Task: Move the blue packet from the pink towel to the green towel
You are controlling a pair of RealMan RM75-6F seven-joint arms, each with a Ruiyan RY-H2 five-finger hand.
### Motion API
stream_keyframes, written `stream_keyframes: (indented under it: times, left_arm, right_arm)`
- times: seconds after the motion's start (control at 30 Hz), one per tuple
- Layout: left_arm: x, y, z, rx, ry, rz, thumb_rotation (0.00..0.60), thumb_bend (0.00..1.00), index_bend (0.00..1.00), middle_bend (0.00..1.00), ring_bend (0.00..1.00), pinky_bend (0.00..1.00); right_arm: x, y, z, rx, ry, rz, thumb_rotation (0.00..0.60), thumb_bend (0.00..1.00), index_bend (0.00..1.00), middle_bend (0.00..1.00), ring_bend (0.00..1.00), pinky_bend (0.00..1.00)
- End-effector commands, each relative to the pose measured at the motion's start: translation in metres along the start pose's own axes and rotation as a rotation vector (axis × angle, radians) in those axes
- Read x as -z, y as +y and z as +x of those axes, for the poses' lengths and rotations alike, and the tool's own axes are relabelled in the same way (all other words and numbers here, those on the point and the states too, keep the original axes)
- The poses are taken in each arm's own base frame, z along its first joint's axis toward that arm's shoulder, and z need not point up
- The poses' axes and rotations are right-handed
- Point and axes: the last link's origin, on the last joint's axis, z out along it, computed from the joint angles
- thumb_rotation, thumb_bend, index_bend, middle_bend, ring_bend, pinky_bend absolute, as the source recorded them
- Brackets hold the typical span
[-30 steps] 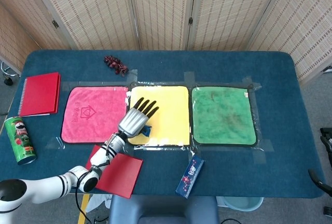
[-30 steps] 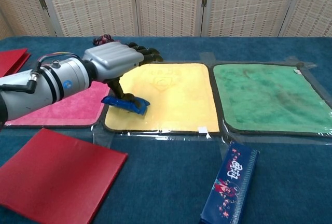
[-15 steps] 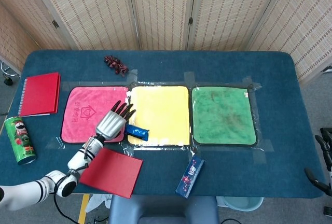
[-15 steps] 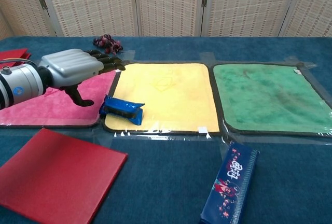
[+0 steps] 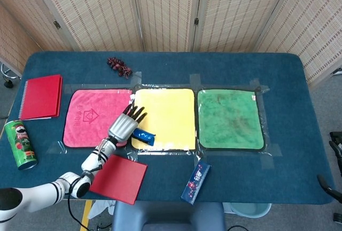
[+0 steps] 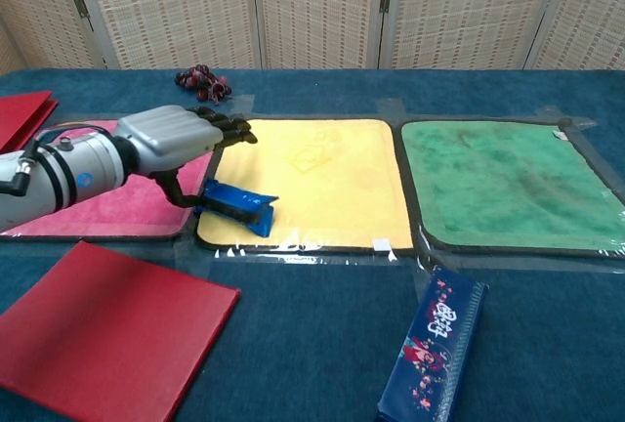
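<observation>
Evidently the left hand, fingers spread and holding nothing, is hovering at the blue packet's nine o'clock, which is lying on the yellow towel's corner, well short of the green towel.

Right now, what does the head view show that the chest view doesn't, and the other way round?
Only the head view shows the green can at the table's left edge, the whole red notebook, and all four edges of the table. Only the chest view shows the packet's dark side as it lies flat on the yellow towel, beside the left hand's thumb. Both show the pink towel, the green towel, the red folder, the long blue box and the dark cluster.
</observation>
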Motion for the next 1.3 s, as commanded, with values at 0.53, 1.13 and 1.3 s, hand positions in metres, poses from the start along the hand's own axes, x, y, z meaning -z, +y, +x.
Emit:
stream_keyframes:
  times: [0.53, 1.13, 1.3]
  left_arm:
    - [-0.036, 0.043, 0.035, 0.037, 0.058, -0.015, 0.6, 0.33, 0.0, 0.0, 0.0, 0.01]
    - [0.034, -0.061, 0.06, 0.328, 0.127, 0.215, 0.6, 0.41, 0.0, 0.0, 0.0, 0.01]
    - [0.066, -0.088, 0.061, 0.357, 0.162, 0.28, 0.6, 0.41, 0.0, 0.0, 0.0, 0.01]
  right_arm:
    - [0.004, 0.006, 0.001, -0.001, 0.006, -0.016, 0.6, 0.32, 0.0, 0.0, 0.07, 0.0]
    - [-0.025, -0.022, 0.005, 0.05, -0.068, 0.19, 0.6, 0.31, 0.0, 0.0, 0.07, 0.0]
    - [-0.04, -0.04, 0.005, 0.087, -0.108, 0.304, 0.6, 0.31, 0.0, 0.0, 0.07, 0.0]
